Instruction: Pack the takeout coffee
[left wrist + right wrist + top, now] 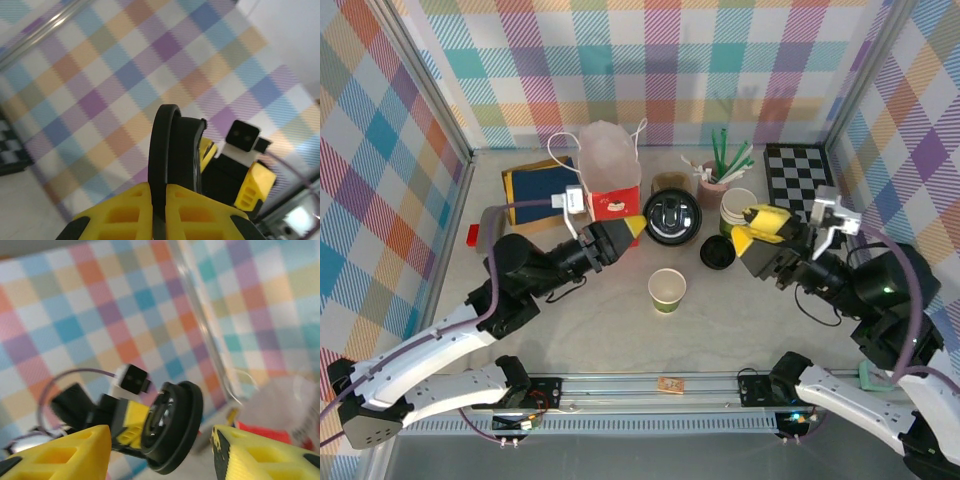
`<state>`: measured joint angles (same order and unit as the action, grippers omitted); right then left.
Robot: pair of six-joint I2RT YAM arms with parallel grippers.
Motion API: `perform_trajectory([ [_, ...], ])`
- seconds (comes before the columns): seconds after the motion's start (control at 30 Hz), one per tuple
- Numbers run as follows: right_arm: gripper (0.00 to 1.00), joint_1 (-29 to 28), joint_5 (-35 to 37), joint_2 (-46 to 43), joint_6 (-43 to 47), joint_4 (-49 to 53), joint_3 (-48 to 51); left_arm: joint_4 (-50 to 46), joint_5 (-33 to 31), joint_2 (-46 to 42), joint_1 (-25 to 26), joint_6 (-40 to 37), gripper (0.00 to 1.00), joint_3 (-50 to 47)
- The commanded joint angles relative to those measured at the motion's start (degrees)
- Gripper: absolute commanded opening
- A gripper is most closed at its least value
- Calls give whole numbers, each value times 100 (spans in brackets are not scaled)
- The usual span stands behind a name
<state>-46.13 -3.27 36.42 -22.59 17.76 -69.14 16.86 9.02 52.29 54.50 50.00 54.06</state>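
Up between the arms, your left hand (636,228) is clenched on a loose black lid (672,215), pinched by its rim, I'd guess to cap the lidless cup (667,290). Right hand (740,226) is released, jaws apart. The takeout coffee (717,252) looks parked on the counter (620,330) just beside it. The wrist views show you the pinch; the top view shows the cups.

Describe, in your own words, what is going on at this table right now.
The left gripper has its jaws shut on the rim of a black lid, holding it beside the red and white bag. The right gripper faces it with jaws open, holding nothing. A lidless green cup stands on the table between the arms.
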Motion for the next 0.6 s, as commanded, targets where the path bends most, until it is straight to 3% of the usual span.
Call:
perform_trajectory([
  [0.0, 55, 8, 773, 17, 259, 1007, 108, -552, -178, 59, -84, -64, 11, -280],
  [0.57, 52, 8, 1067, -175, 285, 1234, 493, -78, -222, 527, -420, 663, 9, -2238],
])
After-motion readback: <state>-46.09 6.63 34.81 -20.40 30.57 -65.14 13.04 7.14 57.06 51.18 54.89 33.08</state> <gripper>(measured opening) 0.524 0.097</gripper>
